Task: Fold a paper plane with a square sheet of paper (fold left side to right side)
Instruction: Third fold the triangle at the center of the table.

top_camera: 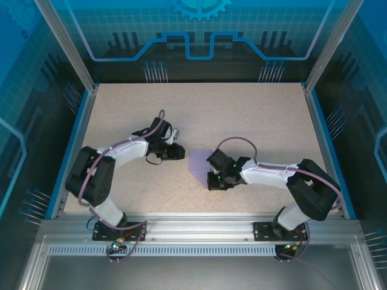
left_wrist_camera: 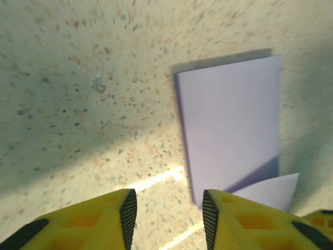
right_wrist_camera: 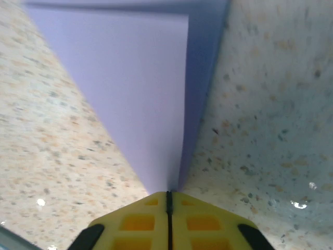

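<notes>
At centre-left of the desk (top_camera: pixel 254 115), our left hand (left_wrist_camera: pixel 165 211) hovers, fingers apart, just short of the square sheet of paper (left_wrist_camera: pixel 229 120). The sheet lies mid-desk, apparently doubled left over right. We judge the nose folds remain. Its long axis runs far-to-near, the near tip narrowing into our right hand (right_wrist_camera: pixel 168 200), which is clamped on it.

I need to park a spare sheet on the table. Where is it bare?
Bare: the far half of the speckled beige table, and the near strip along the aluminium front rail. Crowded: the centre, where the right gripper pinches the folded lavender-purple paper sheet and the left gripper hovers beside it.
</notes>
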Controlling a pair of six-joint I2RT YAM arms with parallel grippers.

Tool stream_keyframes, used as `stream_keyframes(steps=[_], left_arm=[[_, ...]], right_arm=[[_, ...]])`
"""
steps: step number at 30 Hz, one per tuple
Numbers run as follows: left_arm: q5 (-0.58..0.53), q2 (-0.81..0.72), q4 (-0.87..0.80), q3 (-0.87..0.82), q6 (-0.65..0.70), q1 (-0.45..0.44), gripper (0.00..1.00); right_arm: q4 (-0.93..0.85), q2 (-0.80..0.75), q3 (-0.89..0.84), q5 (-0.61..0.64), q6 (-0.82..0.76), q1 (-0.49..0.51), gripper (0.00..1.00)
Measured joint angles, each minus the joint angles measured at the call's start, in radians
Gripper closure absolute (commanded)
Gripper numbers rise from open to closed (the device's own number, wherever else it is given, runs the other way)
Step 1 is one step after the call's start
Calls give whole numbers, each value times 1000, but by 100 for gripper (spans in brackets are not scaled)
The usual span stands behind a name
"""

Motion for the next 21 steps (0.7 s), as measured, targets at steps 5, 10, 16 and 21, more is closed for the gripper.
stream_keyframes(steps=[5, 10, 16, 21], left_arm=[[-4, -188, 19, -79, -108, -1, 44], [25, -291, 66, -209, -245, -1, 41], [94, -284, 130, -302, -358, -1, 41], [138, -221, 202, -324, -409, -2, 40]], right_arm=[[-15, -63, 107, 35, -135, -29, 72], [4, -90, 132, 16, -274, -113, 55], [98, -49, 74, -110, -387, -188, 43], [140, 44, 58, -187, -407, -190, 46]])
